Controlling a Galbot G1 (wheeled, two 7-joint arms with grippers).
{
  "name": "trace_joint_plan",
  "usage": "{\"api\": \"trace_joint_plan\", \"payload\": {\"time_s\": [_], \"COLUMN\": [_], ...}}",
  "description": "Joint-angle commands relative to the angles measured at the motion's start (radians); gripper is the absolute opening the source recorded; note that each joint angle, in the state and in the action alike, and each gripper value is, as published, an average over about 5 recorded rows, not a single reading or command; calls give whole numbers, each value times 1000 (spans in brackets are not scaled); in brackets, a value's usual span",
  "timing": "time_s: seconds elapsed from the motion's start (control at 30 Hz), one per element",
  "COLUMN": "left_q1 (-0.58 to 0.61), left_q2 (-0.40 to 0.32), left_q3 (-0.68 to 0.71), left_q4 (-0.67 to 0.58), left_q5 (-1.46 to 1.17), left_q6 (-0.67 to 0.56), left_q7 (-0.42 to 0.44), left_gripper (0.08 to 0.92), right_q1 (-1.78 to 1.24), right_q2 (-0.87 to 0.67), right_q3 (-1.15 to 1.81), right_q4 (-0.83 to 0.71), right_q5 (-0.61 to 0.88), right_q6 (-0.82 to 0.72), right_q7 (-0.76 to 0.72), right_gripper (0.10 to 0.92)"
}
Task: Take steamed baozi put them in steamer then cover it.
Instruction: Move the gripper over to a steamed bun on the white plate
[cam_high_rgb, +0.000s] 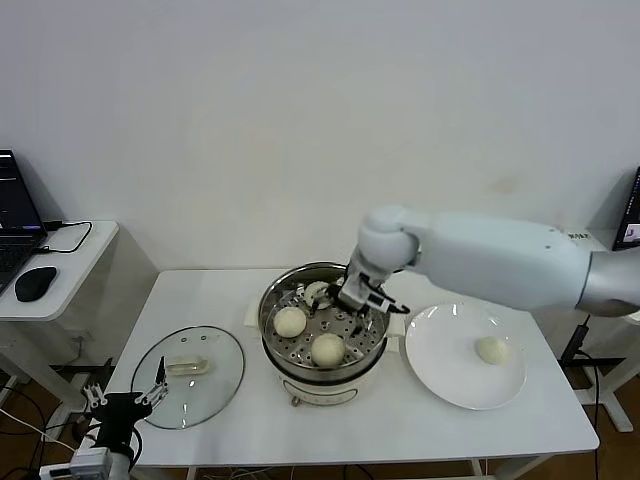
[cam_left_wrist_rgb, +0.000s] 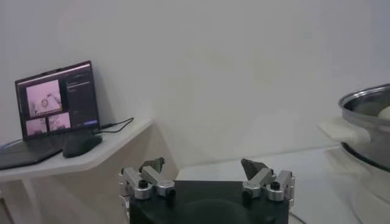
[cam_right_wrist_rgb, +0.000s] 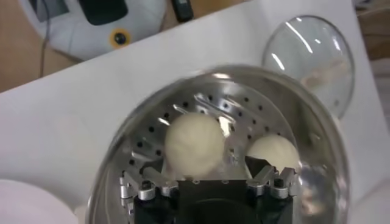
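The steamer (cam_high_rgb: 318, 388) stands mid-table, a steel basket on a cream base. Three baozi lie in it: one front-left (cam_high_rgb: 290, 321), one in front (cam_high_rgb: 327, 348), one at the back (cam_high_rgb: 317, 291) partly behind my right gripper (cam_high_rgb: 354, 303). That gripper hangs low inside the basket, open; in the right wrist view a baozi (cam_right_wrist_rgb: 194, 145) rests on the perforated floor between its spread fingers (cam_right_wrist_rgb: 261, 172), another (cam_right_wrist_rgb: 273, 152) beside it. A further baozi (cam_high_rgb: 491, 349) lies on the white plate (cam_high_rgb: 450, 380). The cover (cam_high_rgb: 188, 375) lies flat at the table's front left. My left gripper (cam_high_rgb: 125, 400) waits open in the air.
A side desk on the left carries a laptop (cam_left_wrist_rgb: 55, 100) and a black mouse (cam_high_rgb: 35, 283). The white table (cam_high_rgb: 200, 300) ends just in front of the cover and plate. A monitor edge (cam_high_rgb: 632, 215) shows at the far right.
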Motion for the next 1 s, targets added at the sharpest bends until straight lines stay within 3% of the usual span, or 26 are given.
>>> {"api": "trace_joint_plan", "payload": {"time_s": [0.03,0.17,0.27,0.6,1.0], "left_q1": [-2,1,1,0,4], "left_q2": [8,16,23,38,36], "left_q3": [3,5,3,10,21], "left_q4": [3,7,7,9,18], "left_q5": [0,0,-2,-6,1], "left_q6": [0,0,-1,-1,-1], "left_q7": [1,1,2,3,2], "left_gripper": [823,823,823,823,823], "right_q1": [25,18,-6,-304,-704], "right_q2": [-128,-229,-327,-562,-566], "right_q3": [119,151,171,359,700], "right_q4": [-12,16,41,-21,-161], "right_q5": [53,112,119,-44,-236], "right_q6": [-284,-463,-482,-311,-197], "right_q7": [-4,2,-10,-93,-94], "right_gripper": [823,823,823,823,823]}}
